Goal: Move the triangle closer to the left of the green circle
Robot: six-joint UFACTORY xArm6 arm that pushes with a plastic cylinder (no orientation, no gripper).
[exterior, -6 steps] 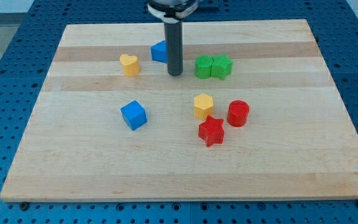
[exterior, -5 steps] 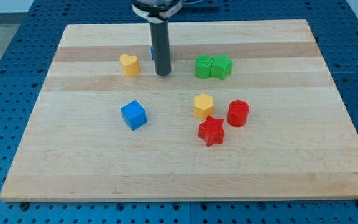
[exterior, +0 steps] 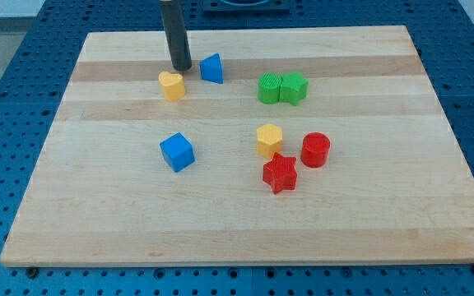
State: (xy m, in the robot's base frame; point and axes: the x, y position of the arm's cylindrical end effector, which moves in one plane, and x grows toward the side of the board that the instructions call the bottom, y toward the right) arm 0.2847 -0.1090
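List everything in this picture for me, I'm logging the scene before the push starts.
blue triangle: 1, blue, top centre-left
yellow heart: 1, yellow, left of the triangle
green circle: 1, green, right of the triangle
green star: 1, green, touching the circle's right
blue cube: 1, blue, centre-left
yellow hexagon: 1, yellow, centre
red cylinder: 1, red, right of the hexagon
red star: 1, red, below the hexagon
wooden board: 1, light wood
my tip: 1, dark, between heart and triangle, just above the heart
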